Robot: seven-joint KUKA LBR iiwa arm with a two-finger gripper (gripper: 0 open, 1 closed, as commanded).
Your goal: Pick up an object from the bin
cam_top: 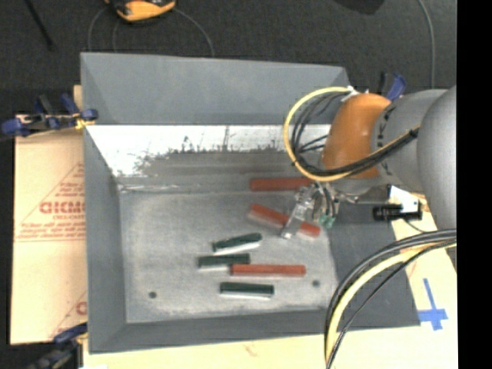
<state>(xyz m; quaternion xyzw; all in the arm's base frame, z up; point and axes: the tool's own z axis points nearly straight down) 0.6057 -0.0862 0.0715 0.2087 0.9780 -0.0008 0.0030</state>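
Right of centre, gripper (301, 220) hovering over tilted red bar (265, 215) on bin (154, 237) floor; spread or pinching, cannot tell. Risk: flat bar slipping or pivoting; second red bar (277, 184) nearby getting nudged.

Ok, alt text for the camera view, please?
The arm's end effector is down over a red bar at the right side of the grey bin. A second red bar lies behind it. Three dark green bars and a third red bar lie grouped toward the front.
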